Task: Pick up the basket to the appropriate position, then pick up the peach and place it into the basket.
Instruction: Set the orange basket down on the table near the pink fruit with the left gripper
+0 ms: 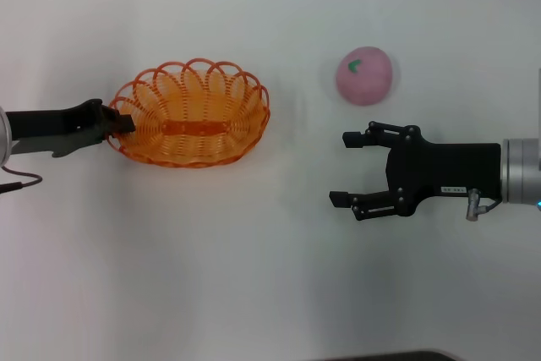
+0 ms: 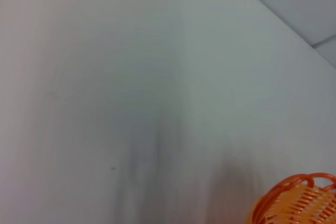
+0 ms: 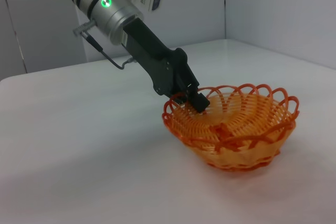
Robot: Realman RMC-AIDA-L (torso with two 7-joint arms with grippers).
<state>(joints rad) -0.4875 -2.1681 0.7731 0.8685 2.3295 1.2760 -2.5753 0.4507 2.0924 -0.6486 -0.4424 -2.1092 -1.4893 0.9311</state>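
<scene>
My left end effector [image 1: 121,124] clamps the basket [image 1: 193,113] rim at its outer end, leaving the bowl clear for loading. My right end effector [image 1: 347,168] waits wide, near the peach [image 1: 364,75] on the surface [image 1: 254,276].

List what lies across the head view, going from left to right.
Left tool shut on the basket rim → basket → peach → right tool, open.
</scene>
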